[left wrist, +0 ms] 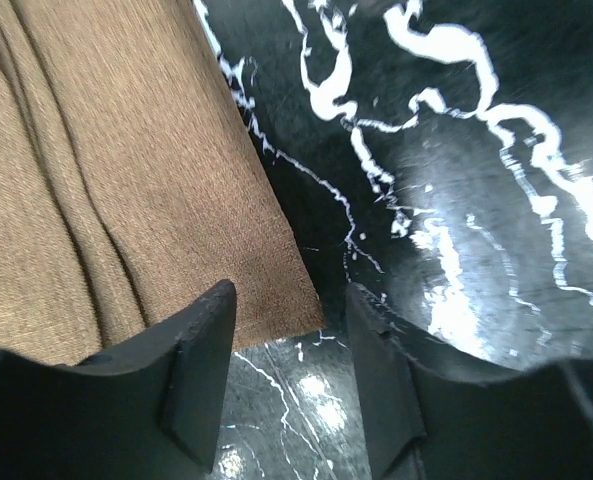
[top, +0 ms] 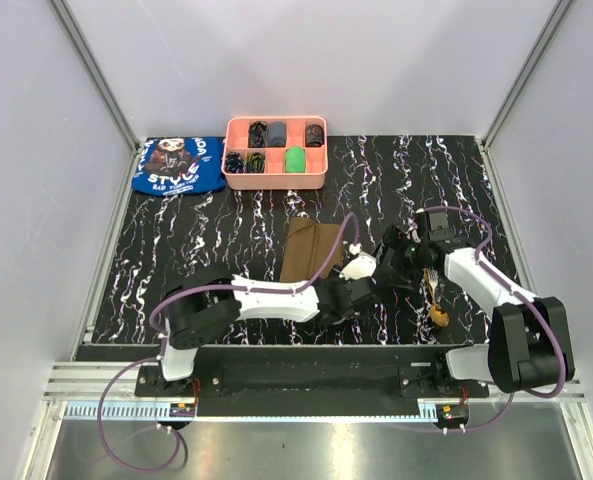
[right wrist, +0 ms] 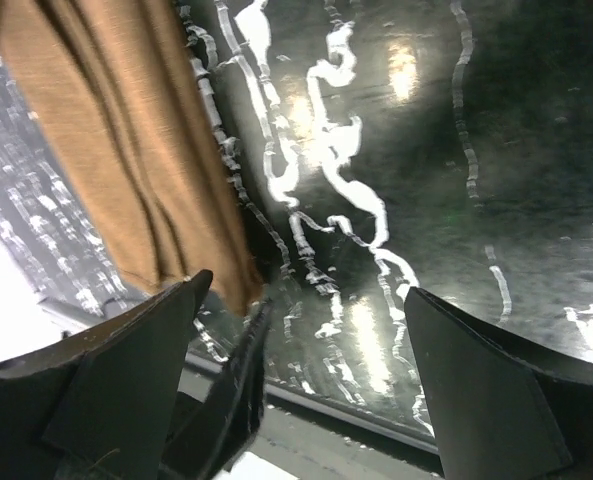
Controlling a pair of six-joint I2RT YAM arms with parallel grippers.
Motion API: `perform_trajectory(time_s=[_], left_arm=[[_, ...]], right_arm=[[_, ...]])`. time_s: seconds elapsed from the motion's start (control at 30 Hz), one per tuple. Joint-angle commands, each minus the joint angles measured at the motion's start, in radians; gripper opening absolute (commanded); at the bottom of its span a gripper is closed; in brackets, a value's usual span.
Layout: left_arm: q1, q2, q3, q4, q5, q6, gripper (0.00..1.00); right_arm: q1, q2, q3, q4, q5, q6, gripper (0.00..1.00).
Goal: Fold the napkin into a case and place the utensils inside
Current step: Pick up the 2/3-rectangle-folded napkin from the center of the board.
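The napkin (top: 310, 250) lies folded into a compact, roughly square olive-brown rectangle on the black marbled table, in the middle. My left gripper (top: 356, 272) is just right of its near right corner. In the left wrist view that gripper (left wrist: 291, 295) is open, the napkin's corner (left wrist: 276, 300) lies right at its fingertips, and nothing is gripped. My right gripper (top: 394, 258) faces the napkin from the right and stands wide open and empty (right wrist: 306, 295), with the napkin (right wrist: 126, 130) hanging into view at upper left. The gold utensils (top: 436, 297) lie on the table beside the right arm.
A pink compartment tray (top: 276, 185) with small dark and green items stands at the back centre. A blue printed cloth (top: 179, 165) lies left of it. White walls close off three sides. The two grippers are close together near the napkin.
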Motion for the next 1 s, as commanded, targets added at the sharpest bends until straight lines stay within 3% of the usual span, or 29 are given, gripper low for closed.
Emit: perform_trajectory(time_s=[0.0, 0.1, 0.13, 0.23, 0.53, 0.7, 0.97], left_arm=[[-0.002, 0.055, 0.050, -0.002, -0.047, 0.003, 0.48], [-0.002, 0.080, 0.061, -0.011, -0.047, 0.000, 0.33], [-0.004, 0.080, 0.060, -0.012, -0.048, -0.005, 0.23], [0.002, 0.026, 0.017, -0.011, -0.042, -0.037, 0.07], [0.028, -0.265, -0.161, 0.098, 0.094, -0.106, 0.00], [0.044, -0.301, -0.186, 0.098, 0.116, -0.126, 0.00], [0.045, -0.313, -0.192, 0.104, 0.131, -0.146, 0.00]], right_arm=[[-0.002, 0.023, 0.029, -0.013, 0.030, -0.056, 0.95], [0.000, 0.052, 0.045, 0.004, 0.029, -0.078, 0.95], [-0.002, 0.071, 0.047, 0.019, -0.002, -0.082, 0.95], [-0.002, 0.140, 0.065, 0.080, -0.101, -0.101, 0.96], [0.001, 0.269, 0.101, 0.304, -0.266, -0.015, 0.98], [0.021, 0.290, 0.090, 0.403, -0.292, 0.058, 0.98], [0.064, 0.396, 0.059, 0.585, -0.313, 0.160, 0.89]])
